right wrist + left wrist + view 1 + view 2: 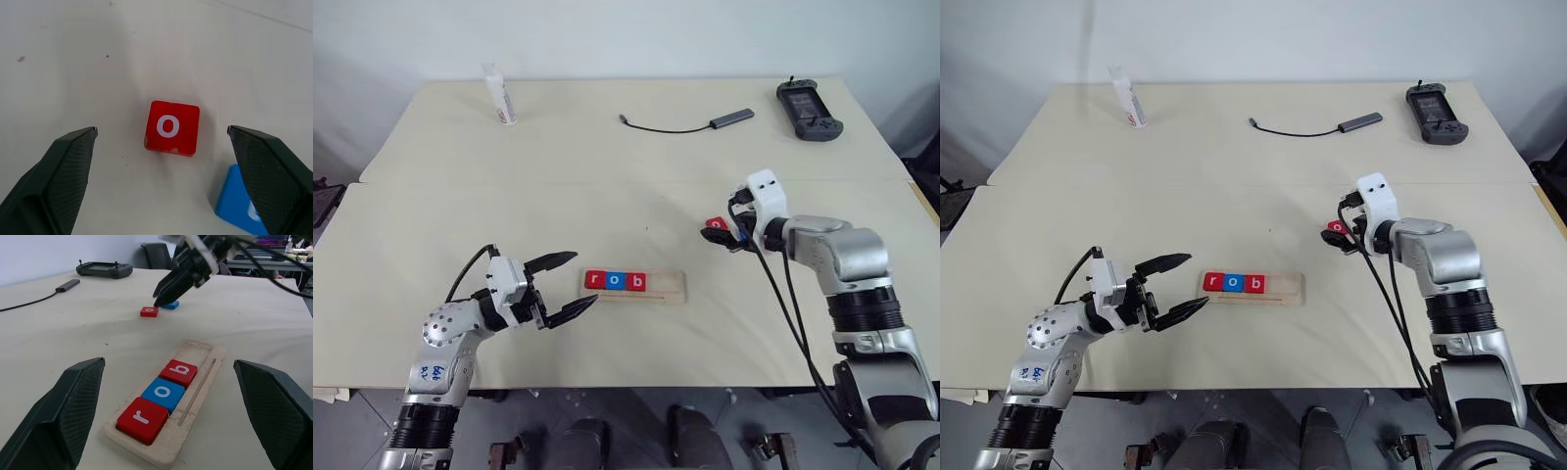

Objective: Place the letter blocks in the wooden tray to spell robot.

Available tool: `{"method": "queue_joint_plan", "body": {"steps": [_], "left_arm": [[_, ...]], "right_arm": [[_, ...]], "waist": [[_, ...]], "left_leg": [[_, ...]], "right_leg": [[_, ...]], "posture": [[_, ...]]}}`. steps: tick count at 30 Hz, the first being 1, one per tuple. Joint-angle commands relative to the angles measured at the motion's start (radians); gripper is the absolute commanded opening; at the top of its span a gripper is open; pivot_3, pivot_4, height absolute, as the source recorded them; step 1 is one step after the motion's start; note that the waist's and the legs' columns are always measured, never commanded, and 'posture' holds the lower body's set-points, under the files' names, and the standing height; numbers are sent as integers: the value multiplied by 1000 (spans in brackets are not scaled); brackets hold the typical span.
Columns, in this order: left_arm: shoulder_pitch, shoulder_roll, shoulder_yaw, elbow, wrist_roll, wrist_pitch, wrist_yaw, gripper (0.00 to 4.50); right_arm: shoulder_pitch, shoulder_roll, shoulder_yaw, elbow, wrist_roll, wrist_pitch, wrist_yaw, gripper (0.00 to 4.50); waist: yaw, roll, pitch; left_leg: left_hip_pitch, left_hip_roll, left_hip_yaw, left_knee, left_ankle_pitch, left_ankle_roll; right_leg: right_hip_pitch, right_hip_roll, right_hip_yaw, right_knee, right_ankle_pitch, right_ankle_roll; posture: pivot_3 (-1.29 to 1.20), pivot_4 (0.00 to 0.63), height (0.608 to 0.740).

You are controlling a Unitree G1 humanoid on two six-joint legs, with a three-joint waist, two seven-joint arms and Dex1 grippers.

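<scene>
The wooden tray [672,287] lies near the table's front edge. At its left end sit three letter blocks: a red "r" [595,280], a blue "o" [616,281] and a red "b" [637,282]. The tray's right part is bare. My left gripper [586,277] is open just left of the tray, holding nothing. To the right and farther back, a loose red "o" block [172,127] lies flat on the table with a blue block [239,205] beside it. My right gripper [162,129] is open above the red "o" block, one finger on each side, not touching it.
A white tube [499,95] stands at the back left. A grey adapter with a black cable [685,125] lies at the back centre, and a black handheld controller [810,110] at the back right. A seam [558,182] crosses the table.
</scene>
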Motion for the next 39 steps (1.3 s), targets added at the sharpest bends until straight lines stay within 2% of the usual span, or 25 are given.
{"method": "queue_joint_plan", "body": {"steps": [1,2,4,10,14,20,23,26,33,36,39], "left_arm": [[-7,1,12,-26,0,-17,5,4500],[-7,2,13,-29,1,-17,8,4500],[-5,4,15,-35,1,-15,13,4500],[2,10,17,-48,-4,-8,20,4500],[1,9,11,-49,-12,-5,10,4500],[-23,7,-6,-14,-16,0,-28,4500],[-55,2,-17,36,-11,-5,-60,4500],[-86,-3,-26,74,-9,-6,-84,4500],[-120,1,-37,104,-9,2,-126,4500],[-119,6,-32,100,-11,7,-129,4500],[-108,8,-29,88,-10,8,-125,4500]], "right_arm": [[-53,28,-4,87,-48,-61,-38,4460],[-61,35,-3,102,-55,-61,-44,4086],[-66,44,0,102,-58,-56,-34,3621],[-59,52,-14,47,-59,-30,-35,1541],[-21,29,-59,-109,-33,64,-49,1541],[147,31,-197,-528,32,365,-118,1541],[276,94,-291,-763,33,550,-179,1541],[368,166,-344,-913,18,660,-225,1541],[495,297,-337,-1014,-19,684,-320,1541],[497,302,-322,-1017,-7,675,-310,2458],[475,197,-337,-1000,48,640,-212,3433]], "waist": [[-1,0,0],[-1,0,0],[-2,0,0],[-1,0,0],[-1,0,0],[6,0,0],[9,0,0],[7,0,0],[0,1,0],[1,0,0],[1,1,0]], "left_leg": [[0,0,0,0,0,0],[0,0,0,0,0,0],[0,0,0,0,0,0],[0,0,0,0,0,0],[0,0,0,0,0,0],[-1,0,-2,0,0,0],[-2,-1,-3,0,0,0],[-2,-1,-4,0,0,0],[-1,-1,-1,0,0,0],[0,-1,-2,0,0,0],[0,-1,-2,0,0,0]], "right_leg": [[0,0,0,0,0,0],[0,0,0,0,0,0],[0,0,0,0,0,0],[0,0,0,0,0,0],[-1,0,0,0,0,0],[0,0,-1,1,0,0],[0,0,-1,0,0,0],[0,0,-1,0,0,0],[-1,0,1,2,0,0],[-1,0,1,2,0,0],[0,0,0,2,0,0]], "posture": [[0,150,740],[0,150,740],[0,150,740],[0,150,740],[0,150,740],[0,150,740],[0,150,740],[0,150,740],[0,150,740],[0,150,740],[0,150,740]]}}
